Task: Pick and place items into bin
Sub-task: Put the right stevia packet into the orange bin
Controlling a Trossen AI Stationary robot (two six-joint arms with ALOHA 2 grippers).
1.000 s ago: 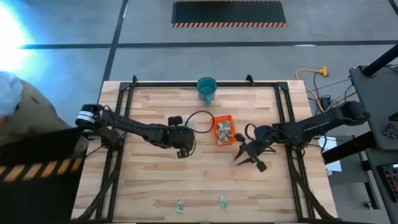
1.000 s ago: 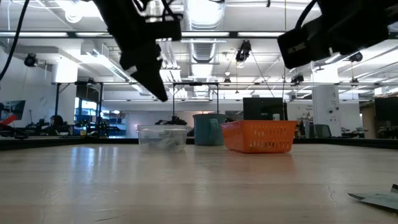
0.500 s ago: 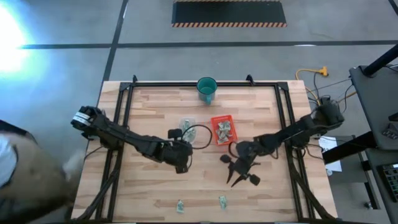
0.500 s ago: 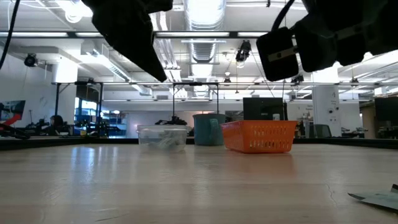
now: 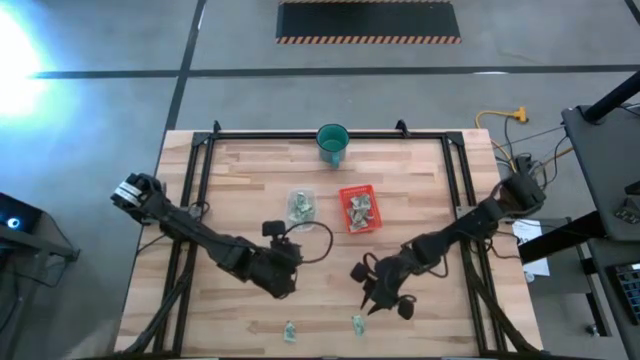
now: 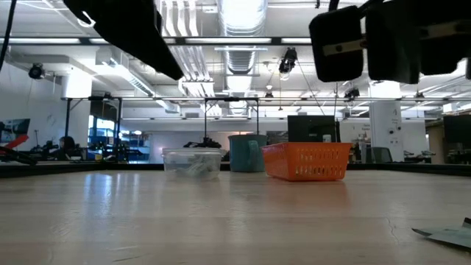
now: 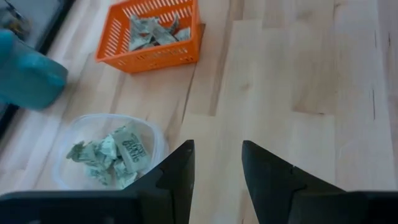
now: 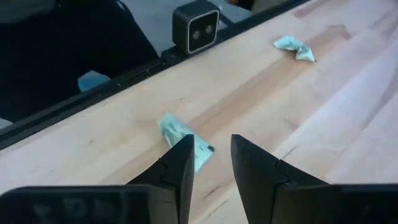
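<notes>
Two small pale green-and-white items (image 5: 357, 322) (image 5: 289, 331) lie flat on the wood near the table's near edge. More items lie in the orange bin (image 5: 359, 208) and in a clear round tub (image 5: 300, 205) at mid-table. My right gripper (image 5: 375, 300) hovers open, slanting down toward the nearer item (image 8: 181, 138), which lies just beyond its fingertips (image 8: 211, 163); the other item (image 8: 294, 46) lies farther off. My left gripper (image 5: 284, 274) is open and holds nothing (image 7: 217, 167). It hangs above bare wood, facing the tub (image 7: 112, 155) and bin (image 7: 152, 34).
A teal cup (image 5: 332, 143) stands at the far edge, behind the bin. A small camera block (image 8: 196, 25) sits at the near edge beyond the two loose items. In the low view both arms hang high above the table, and a piece (image 6: 449, 235) lies at the near right.
Both arms have swung toward the table's near edge. My left gripper has left the tub and drawn back over bare wood. My right gripper has gone from beside the bin toward the near edge and down, rolling somewhat, ending above the loose item. Neither gap has changed.
</notes>
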